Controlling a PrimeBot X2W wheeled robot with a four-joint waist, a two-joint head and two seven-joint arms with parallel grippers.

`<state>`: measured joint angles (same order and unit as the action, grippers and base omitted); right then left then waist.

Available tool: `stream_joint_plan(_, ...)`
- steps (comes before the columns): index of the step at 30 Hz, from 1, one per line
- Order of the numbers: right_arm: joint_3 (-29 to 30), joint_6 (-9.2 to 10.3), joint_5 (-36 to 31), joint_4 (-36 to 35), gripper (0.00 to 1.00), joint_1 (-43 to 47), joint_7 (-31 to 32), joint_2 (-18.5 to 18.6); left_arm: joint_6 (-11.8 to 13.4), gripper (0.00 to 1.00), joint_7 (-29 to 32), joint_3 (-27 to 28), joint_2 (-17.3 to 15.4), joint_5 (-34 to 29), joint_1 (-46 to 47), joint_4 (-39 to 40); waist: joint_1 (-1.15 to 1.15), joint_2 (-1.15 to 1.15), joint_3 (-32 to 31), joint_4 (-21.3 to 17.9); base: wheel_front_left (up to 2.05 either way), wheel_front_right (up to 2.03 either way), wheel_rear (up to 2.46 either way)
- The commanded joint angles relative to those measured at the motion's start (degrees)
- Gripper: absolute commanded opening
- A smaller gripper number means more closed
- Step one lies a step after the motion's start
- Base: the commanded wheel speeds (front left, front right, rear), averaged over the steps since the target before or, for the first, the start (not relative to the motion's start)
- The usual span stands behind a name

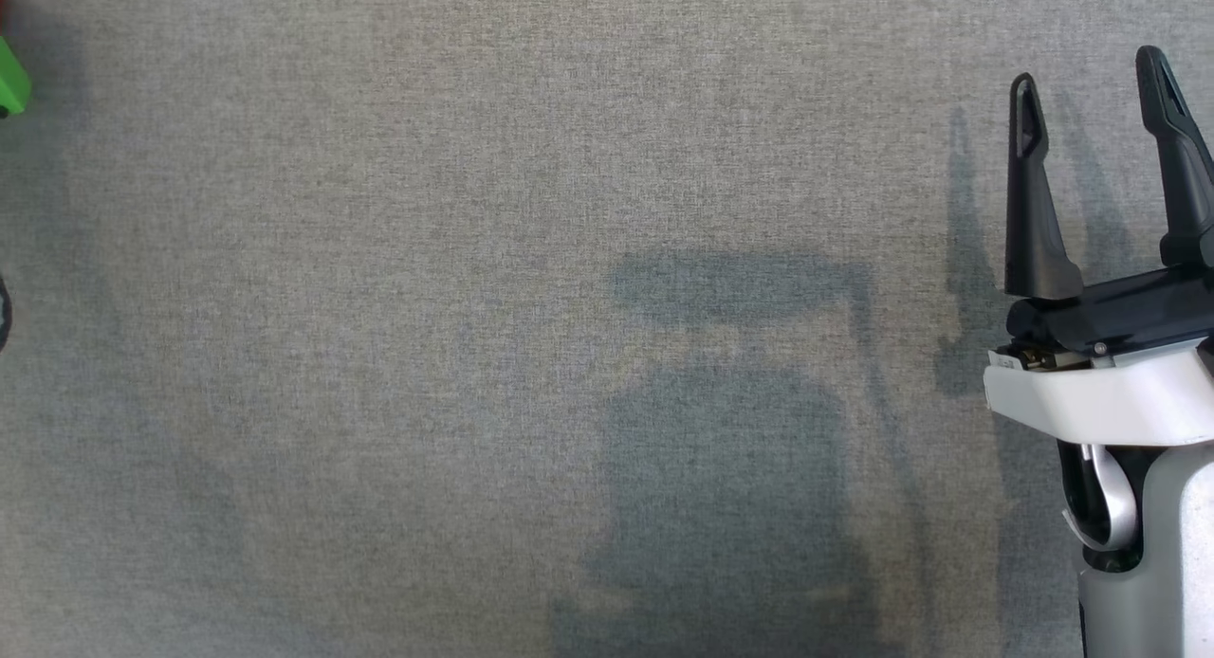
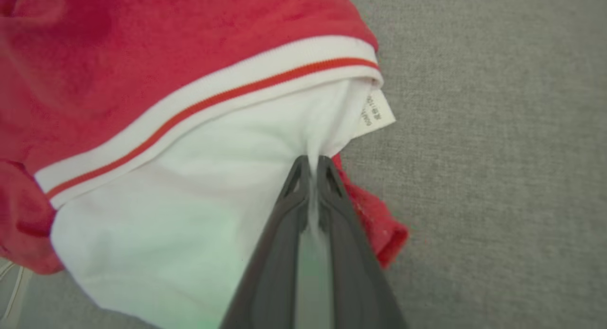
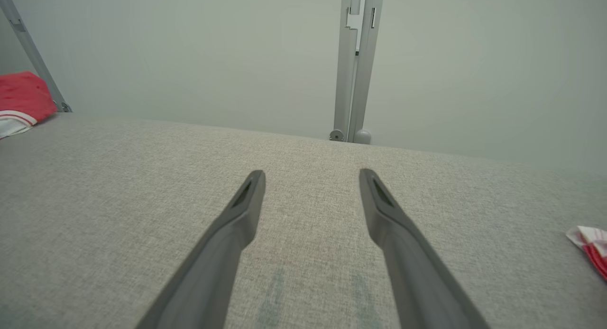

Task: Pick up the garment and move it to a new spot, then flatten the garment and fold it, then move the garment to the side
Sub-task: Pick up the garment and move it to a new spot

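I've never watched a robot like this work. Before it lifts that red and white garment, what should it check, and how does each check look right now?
1. Left gripper closed on the red garment with white striped trim: ok, its fingers pinch a fold of white fabric.
2. Enough fabric in the pinch: cannot tell; a thin fold shows, beside the small white printed label.
3. Right gripper free to help: ok, jaws apart, nothing between them.
4. Landing room on the grey woven tabletop: ok, bare cloth stretches across the head view.
5. Garment free of snags underneath: cannot tell.
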<state>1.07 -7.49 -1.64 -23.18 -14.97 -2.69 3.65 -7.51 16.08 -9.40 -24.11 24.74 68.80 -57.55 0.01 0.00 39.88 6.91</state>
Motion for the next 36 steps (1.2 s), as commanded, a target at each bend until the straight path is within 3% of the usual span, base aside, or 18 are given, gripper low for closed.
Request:
stream_joint_plan(1, 0.11, 0.00, 0.26, 0.33, 1.00, -0.50, -0.55, -0.10, 0.15, 0.00, 0.41, -0.22, -1.06, -0.17, 0.18, -0.83, -0.01, 0.00, -0.57, -0.12, 0.00, 0.00, 0.00)
stream_joint_plan(10, -0.24, 0.00, 1.66, 4.18, 1.00, -0.75, -3.08, -0.51, 0.17, 0.00, -1.53, -1.81, -3.36, -0.96, 1.49, -0.58, -0.01, 0.00, -6.00, -1.01, 0.00, 0.00, 0.00)
stream_joint_plan(22, 0.88, 0.00, 6.23, 13.61, 1.00, 2.45, -7.67, -0.73, 0.14, 0.00, -2.21, -8.06, -3.91, -1.93, 1.67, 6.17, -0.01, 0.00, -22.41, -4.55, 0.00, 0.00, 0.00)
stream_joint_plan(28, 2.21, 0.00, 8.43, 17.48, 1.00, 4.99, -9.34, -0.74, 0.14, 0.00, -0.07, -12.15, -1.72, -0.68, 1.05, 12.52, -0.01, 0.00, -30.19, -6.68, 0.00, 0.00, 0.00)
stream_joint_plan(36, 1.98, 0.00, 11.24, 20.91, 1.00, 7.71, -10.77, -0.73, 0.14, 0.00, 3.48, -16.37, 4.99, 3.52, -3.32, 23.51, -0.01, 0.00, -35.52, -10.23, 0.00, 0.00, 0.00)
